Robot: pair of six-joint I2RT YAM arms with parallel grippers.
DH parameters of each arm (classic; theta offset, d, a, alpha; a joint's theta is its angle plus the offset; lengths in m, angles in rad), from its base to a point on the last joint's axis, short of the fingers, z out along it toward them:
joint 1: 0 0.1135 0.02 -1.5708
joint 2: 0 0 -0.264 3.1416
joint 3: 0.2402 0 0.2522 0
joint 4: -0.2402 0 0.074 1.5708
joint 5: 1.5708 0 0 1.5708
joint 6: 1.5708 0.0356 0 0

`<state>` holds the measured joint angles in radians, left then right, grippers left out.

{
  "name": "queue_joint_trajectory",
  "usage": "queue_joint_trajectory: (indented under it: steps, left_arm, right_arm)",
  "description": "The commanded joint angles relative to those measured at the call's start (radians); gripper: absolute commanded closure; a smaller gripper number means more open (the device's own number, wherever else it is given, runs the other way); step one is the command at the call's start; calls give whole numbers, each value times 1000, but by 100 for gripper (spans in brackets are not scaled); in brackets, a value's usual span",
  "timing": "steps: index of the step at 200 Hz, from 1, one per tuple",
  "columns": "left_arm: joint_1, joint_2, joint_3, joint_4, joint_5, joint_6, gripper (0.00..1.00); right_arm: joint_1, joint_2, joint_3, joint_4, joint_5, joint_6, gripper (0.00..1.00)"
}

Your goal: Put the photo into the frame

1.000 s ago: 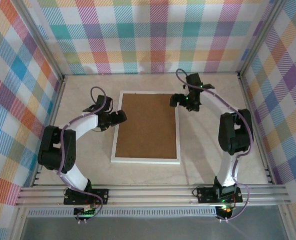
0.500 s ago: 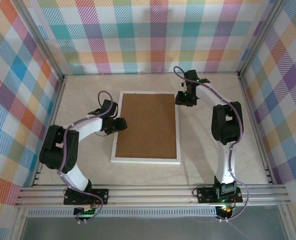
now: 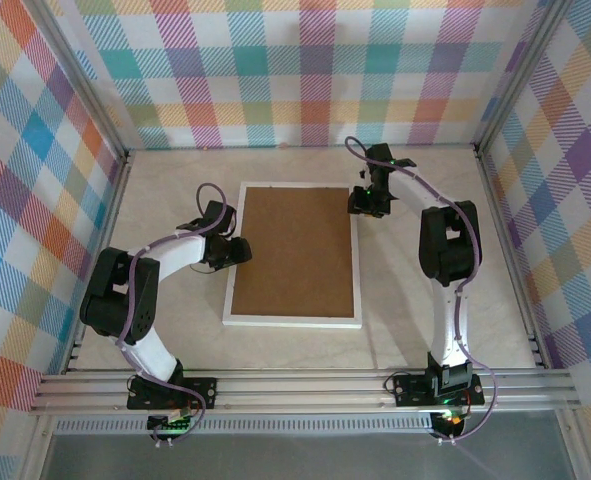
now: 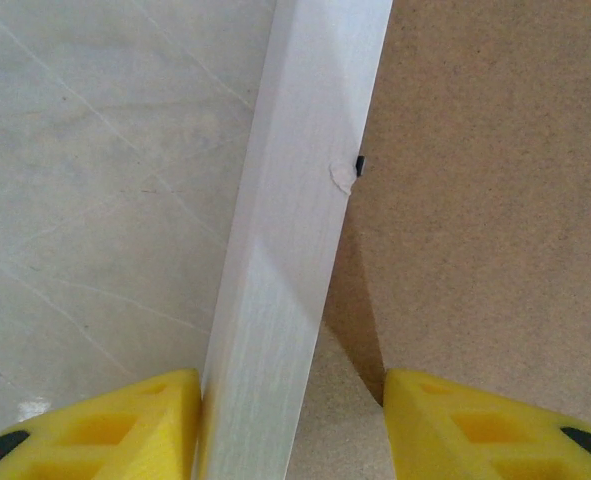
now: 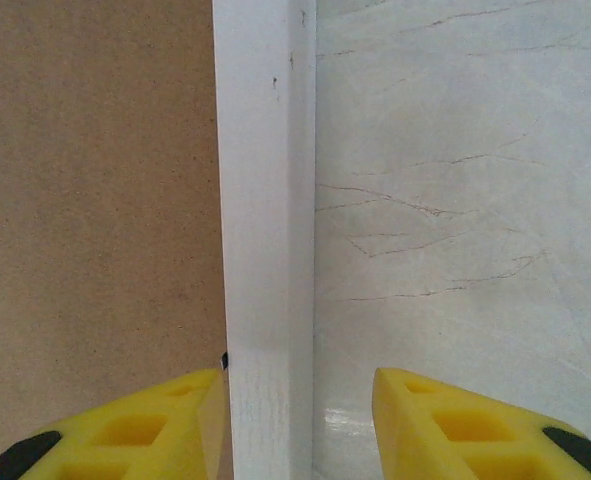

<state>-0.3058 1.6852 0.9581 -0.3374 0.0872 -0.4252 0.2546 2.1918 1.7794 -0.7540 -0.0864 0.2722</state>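
The frame [image 3: 291, 320] lies face down in the middle of the table, its brown backing board [image 3: 293, 250] up. The photo is out of view. My left gripper [image 3: 237, 250] is at the frame's left side. In the left wrist view it [image 4: 293, 420] straddles the white border [image 4: 305, 200]: the left finger touches the outer side, the right finger stands apart over the board [image 4: 475, 200]. My right gripper [image 3: 363, 205] is at the upper right side. It [image 5: 300, 420] straddles the border [image 5: 265, 200] with a gap on the table side.
The marble-look tabletop [image 3: 425, 270] surrounds the frame. Checked cloth walls and metal posts close in the back and both sides. A small black tab [image 4: 359, 163] sits at the board's edge by the left border.
Both grippers have come down onto the frame's side edges and their jaws have narrowed around the white border. The frame has stayed where it was.
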Motion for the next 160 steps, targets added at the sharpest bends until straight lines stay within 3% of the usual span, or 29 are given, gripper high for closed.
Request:
queue_joint_trajectory:
  steps: [1, 160]
  left_arm:
    - [-12, 17, -13, -8, 29, 12, 49]
    - [-19, 23, -10, -3, 43, 1, 50]
  right_arm:
    - [2, 23, 40, -22, -3, 2, 57]
    - [25, 61, 34, -45, -33, 30, 58]
